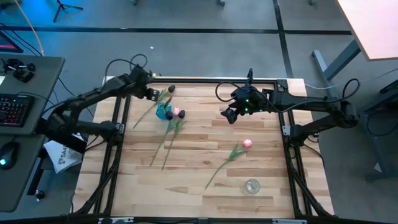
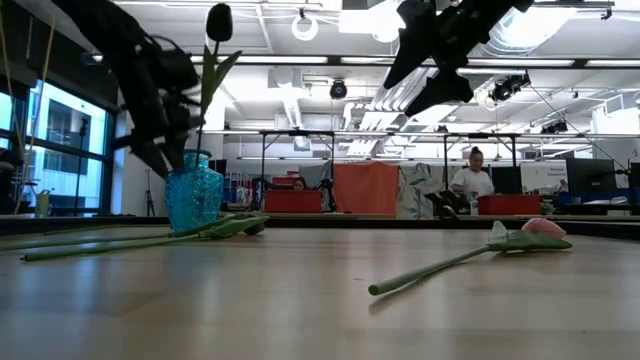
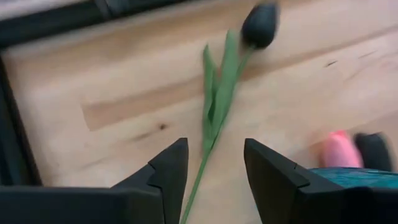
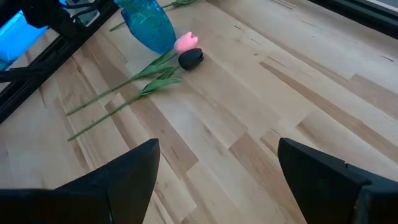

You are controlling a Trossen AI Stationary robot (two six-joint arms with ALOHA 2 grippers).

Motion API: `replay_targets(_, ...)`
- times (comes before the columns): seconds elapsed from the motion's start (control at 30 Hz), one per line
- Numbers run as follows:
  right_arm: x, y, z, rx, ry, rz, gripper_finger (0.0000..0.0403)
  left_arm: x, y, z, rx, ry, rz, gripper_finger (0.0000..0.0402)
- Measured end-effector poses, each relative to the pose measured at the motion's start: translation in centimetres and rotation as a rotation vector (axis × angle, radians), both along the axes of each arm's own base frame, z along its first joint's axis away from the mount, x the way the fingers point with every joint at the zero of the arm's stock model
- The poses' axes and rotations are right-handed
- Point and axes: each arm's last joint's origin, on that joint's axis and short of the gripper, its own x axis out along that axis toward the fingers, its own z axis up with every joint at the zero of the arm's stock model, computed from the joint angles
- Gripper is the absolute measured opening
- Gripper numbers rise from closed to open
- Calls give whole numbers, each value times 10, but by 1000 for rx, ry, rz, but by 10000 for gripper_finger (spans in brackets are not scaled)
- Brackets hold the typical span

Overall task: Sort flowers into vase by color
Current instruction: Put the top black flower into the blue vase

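My left gripper hovers by the far-left corner, beside the blue vase. Its fingers stand apart well above a dark tulip's stem. That tulip lies flat; another dark one stands steeply in the vase, its head high above the vase. A pink tulip and another dark tulip lie flat with their heads at the vase's foot. A second pink tulip lies right of centre. My right gripper hangs open above the far middle, holding nothing. My left gripper has the dark tulip's stem lying on the table below its parted fingers. The gap is far wider than the stem. No finger touches it. The fingers point down.
A small clear glass stands near the table's near edge, right of centre. The stems of the two tulips lying at the vase's foot trail toward the near left. Black frame rails run along the table's sides. People and desks show in the room beyond.
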Motion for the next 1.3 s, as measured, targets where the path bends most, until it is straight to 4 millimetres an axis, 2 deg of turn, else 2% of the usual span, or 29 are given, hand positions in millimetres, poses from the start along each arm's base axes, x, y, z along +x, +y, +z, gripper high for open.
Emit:
replay_targets(0.2, 0, 0, 0, 0, 0, 0, 321, 13, 13, -33, -149, 5, 20, 150)
replay_targets(0.33, 0, 0, 0, -1, -1, -1, 321, 19, 20, -48, -148, 28, 23, 150)
replay_targets(0.47, 0, 0, 0, -2, -2, -2, 321, 24, 27, -51, -110, 3, 17, 150)
replay_targets(0.83, 0, -1, 0, -26, 3, -33, 321, 29, 33, -77, -155, 72, -7, 150)
replay_targets(1.0, 0, -1, 0, -22, 2, -38, 321, 35, 32, -79, -118, 128, -34, 146)
replay_targets(1.1, 0, -1, 0, -22, 2, -39, 321, 35, 31, -79, -103, 158, -74, 122)
replay_targets(1.23, 0, -1, 0, -22, 1, -37, 321, 31, 28, -76, -111, 205, -135, 37)
replay_targets(1.3, 0, -1, 1, -14, -10, -40, 321, 27, 23, -70, -127, 207, -147, 12)
